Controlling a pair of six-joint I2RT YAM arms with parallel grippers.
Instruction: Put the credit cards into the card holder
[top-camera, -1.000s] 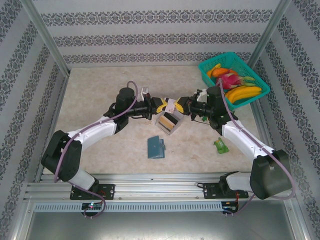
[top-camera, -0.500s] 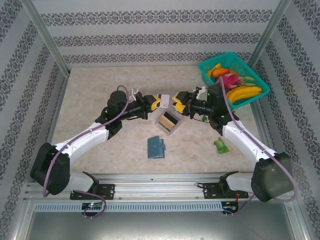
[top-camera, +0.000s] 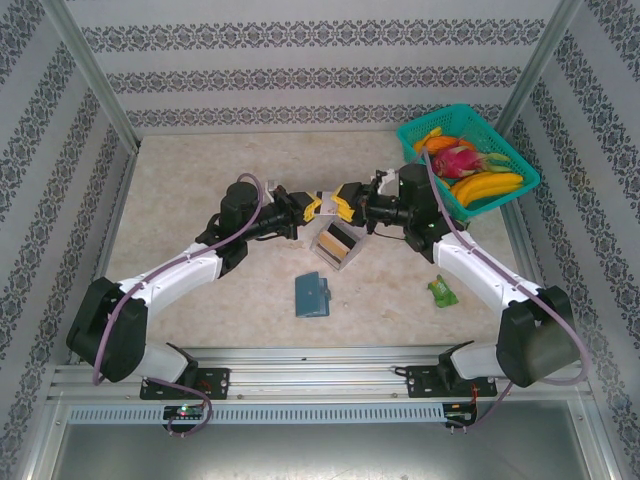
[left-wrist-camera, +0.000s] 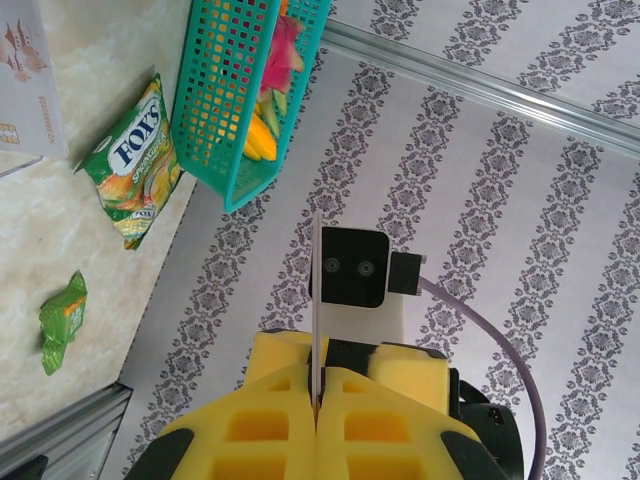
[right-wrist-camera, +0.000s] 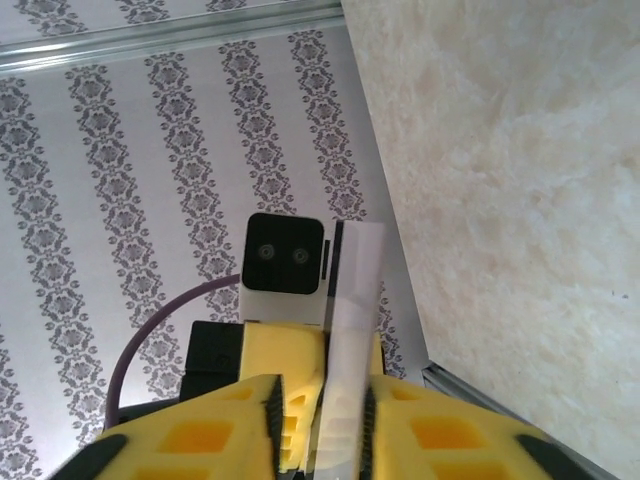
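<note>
My left gripper is shut on a thin whitish credit card, seen edge-on and sticking up out of the yellow fingers. My right gripper faces it tip to tip, its jaws apart around the same card, with a gap at the left finger. Both grippers, left and right, meet in the air above the clear tray, which holds a tan and a black card. The teal card holder lies closed on the table nearer the arms.
A teal basket of fruit stands at the back right, also in the left wrist view as basket. A small green packet lies right of the card holder. A green-yellow snack packet lies by the basket.
Half a second ago the two grippers stood apart; now the right gripper has moved left and its jaws are around the card in the left gripper. The right jaws have widened.
</note>
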